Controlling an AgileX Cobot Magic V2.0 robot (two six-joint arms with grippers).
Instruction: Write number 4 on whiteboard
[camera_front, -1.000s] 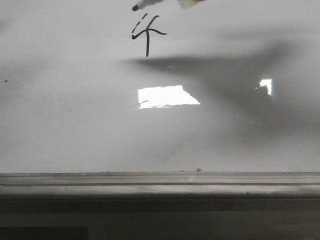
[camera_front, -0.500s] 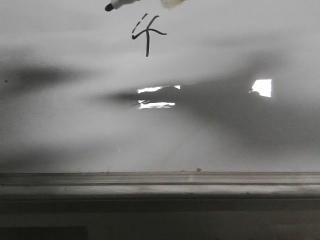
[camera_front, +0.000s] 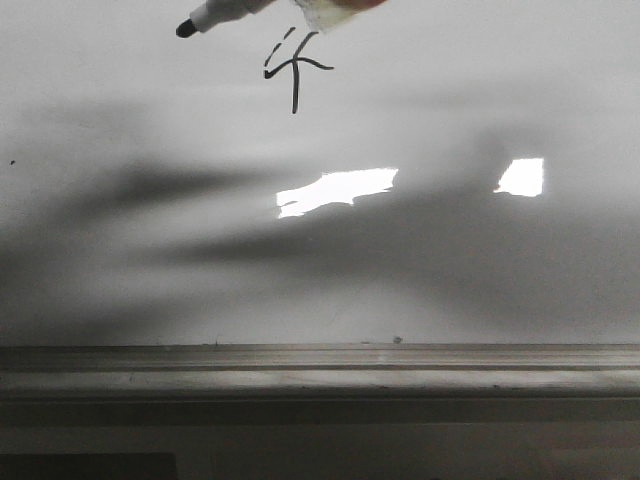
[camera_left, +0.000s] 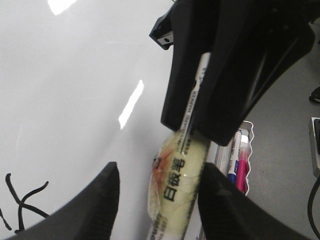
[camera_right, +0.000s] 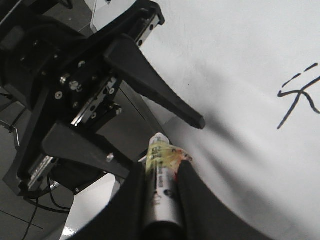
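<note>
The number 4 is drawn in thin black strokes near the far side of the whiteboard; it also shows in the wrist views as the number 4 and the number 4. A white marker with a black tip hangs above the board, left of the figure. My right gripper is shut on the marker. My left gripper is open, its fingers standing either side of the marker's yellow-taped part. Neither gripper shows in the front view.
A grey metal rail runs along the board's near edge. Bright glare patches lie mid-board among arm shadows. A small tray with pens sits beside the board. A tiny black speck marks the left side.
The marker tip has travelled left and slightly down, away from the figure. The arm shadows on the board have spread leftward. The drawn figure is unchanged.
</note>
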